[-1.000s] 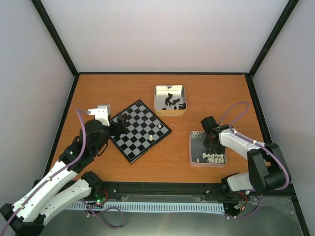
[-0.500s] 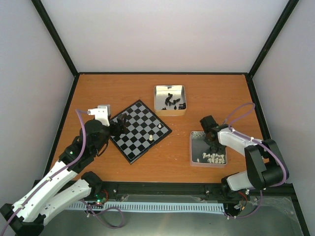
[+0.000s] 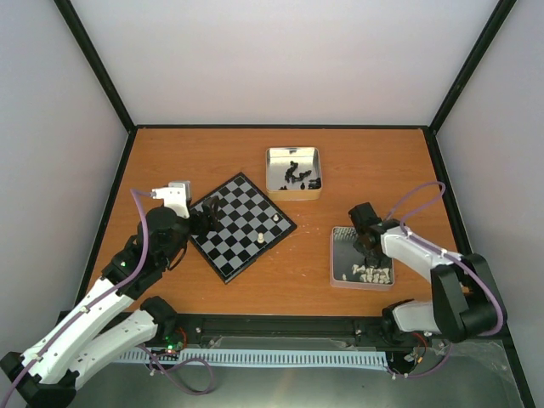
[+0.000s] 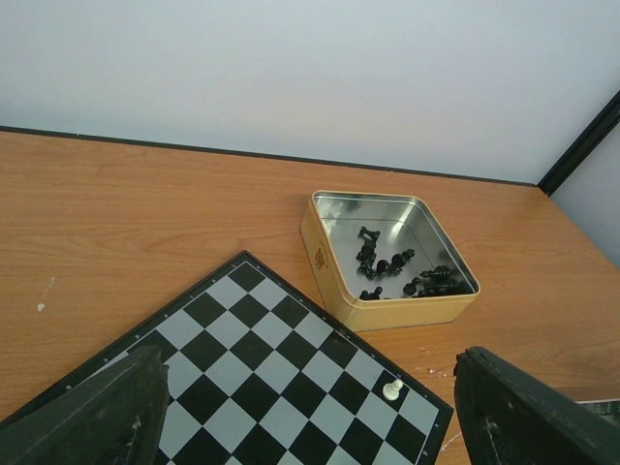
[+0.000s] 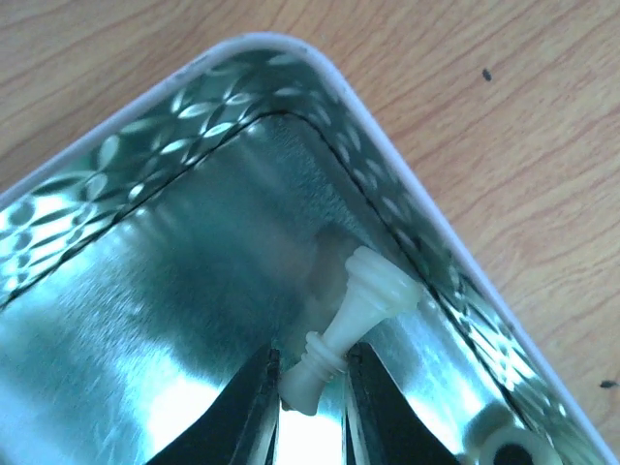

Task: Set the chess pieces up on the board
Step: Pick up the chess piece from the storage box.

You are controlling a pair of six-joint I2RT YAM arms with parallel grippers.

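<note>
- Step in hand: picking a cream chessman (image 5: 363, 295) out of the right-hand tin (image 3: 333, 255).
- Right end effector (image 5: 308, 407) is down inside that tin, at its corner. Its fingers look clenched on the chessman's narrow end. The piece is tilted, with its wide end against the tin wall.
- More cream pieces (image 3: 371, 274) lie loose at the tin's near end.
- Left end effector (image 4: 310, 426) is released, jaws wide, holding nothing, and hovers over the left corner of the board (image 3: 242, 225).
- The board sits angled on the desk (image 3: 170, 161), well apart from the right-hand tin. Only two cream men (image 3: 257, 237) stand on it, so my read is the task is at an early stage.
- Black chessmen (image 4: 387, 266) sit in the far tin (image 4: 329, 271), just beside the board's far corner.
- Next move, my call: lift straight up to clear the tin wall, check the piece hasn't slipped, carry it left to the board, then right it before setting it down on a square.
</note>
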